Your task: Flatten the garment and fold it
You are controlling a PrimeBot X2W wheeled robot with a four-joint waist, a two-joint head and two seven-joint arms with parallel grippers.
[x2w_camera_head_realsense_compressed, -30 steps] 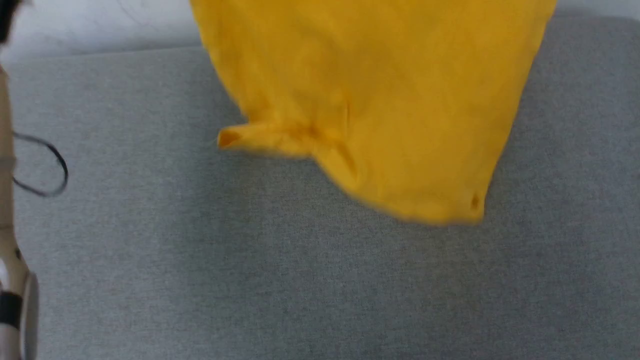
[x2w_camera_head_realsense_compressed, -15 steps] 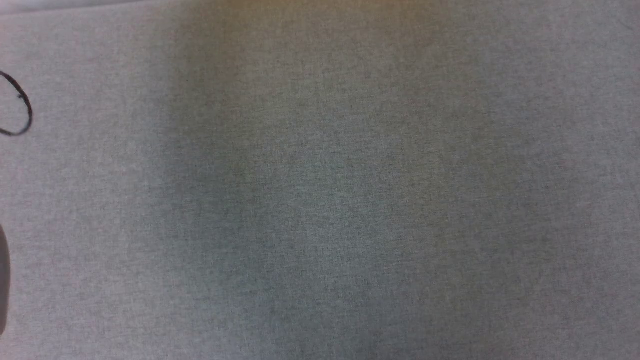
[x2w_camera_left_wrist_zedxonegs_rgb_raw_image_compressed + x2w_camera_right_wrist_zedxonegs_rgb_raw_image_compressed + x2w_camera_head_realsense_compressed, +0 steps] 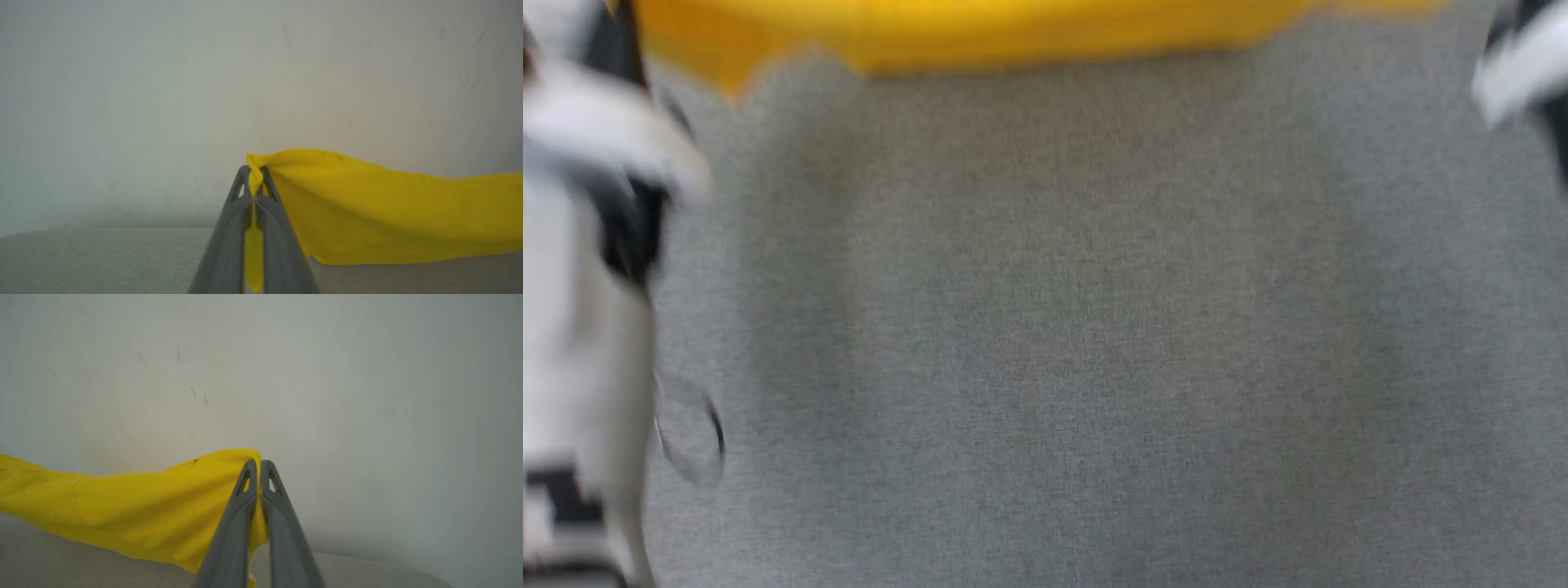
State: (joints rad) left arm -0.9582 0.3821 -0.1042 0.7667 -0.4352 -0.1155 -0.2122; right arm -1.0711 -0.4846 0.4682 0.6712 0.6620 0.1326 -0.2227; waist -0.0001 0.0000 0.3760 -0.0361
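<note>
Across most of the head view lies the grey woven table [image 3: 1062,343], sharp enough that its weave reads clearly. Behind it in both wrist views stands a pale wall [image 3: 163,102] with a few faint scuffs.

Along the top edge of the head view the garment [image 3: 980,33] shows as a blurred yellow band, cut off by the frame; no print can be made out on it. In the wrist views it hangs stretched between the two arms above the table. It runs off the right edge of the left wrist view and off the left edge of the right wrist view. Whether its lower edge touches the table I cannot tell.

At the left edge of the head view the left arm [image 3: 580,245] is a white and black smear, cropped at the side and bottom. The right arm [image 3: 1519,73] is a small blur in the upper right corner.

The left jaws are closed on a bunched corner of the yellow cloth, with a strip of it caught between the grey left fingers [image 3: 229,237]. The right jaws are likewise clamped on the opposite corner, the right fingers [image 3: 233,531] pressed together.

Beside the left arm, at lower left, a thin dark cable loop [image 3: 716,429] is faintly visible.
</note>
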